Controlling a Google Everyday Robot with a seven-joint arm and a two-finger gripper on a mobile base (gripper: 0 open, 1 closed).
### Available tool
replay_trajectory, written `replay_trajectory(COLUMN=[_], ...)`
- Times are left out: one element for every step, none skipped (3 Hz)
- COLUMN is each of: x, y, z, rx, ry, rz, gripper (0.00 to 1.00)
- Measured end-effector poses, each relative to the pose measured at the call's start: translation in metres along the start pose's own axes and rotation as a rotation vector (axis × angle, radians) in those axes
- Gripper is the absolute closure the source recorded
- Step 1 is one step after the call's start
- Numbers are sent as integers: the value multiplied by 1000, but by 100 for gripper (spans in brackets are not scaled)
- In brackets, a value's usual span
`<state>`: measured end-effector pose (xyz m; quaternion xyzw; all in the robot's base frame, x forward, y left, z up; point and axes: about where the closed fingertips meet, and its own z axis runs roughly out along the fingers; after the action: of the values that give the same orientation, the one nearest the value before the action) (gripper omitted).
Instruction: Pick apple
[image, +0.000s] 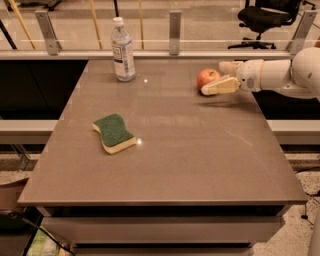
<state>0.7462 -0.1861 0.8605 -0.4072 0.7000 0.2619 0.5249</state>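
The apple (206, 77), small, round and red-orange, sits on the table (175, 165) at its far right. My gripper (215, 78) reaches in from the right on a white arm (272, 75). It is open: one pale finger (219, 86) lies along the apple's front side, and the other finger (228, 65) is behind the apple to its right. The apple rests on the table at the mouth of the gripper.
A clear water bottle (122, 49) stands at the far left of the table. A green and yellow sponge (114, 132) lies left of the middle. A railing with glass runs behind the table. An office chair (265, 17) stands far back right.
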Motion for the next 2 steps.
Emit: replay_trajectory(x=[0, 0], y=[1, 3], z=[4, 7], rx=[-6, -11], ry=[0, -1], rz=[0, 1], gripper=[37, 61])
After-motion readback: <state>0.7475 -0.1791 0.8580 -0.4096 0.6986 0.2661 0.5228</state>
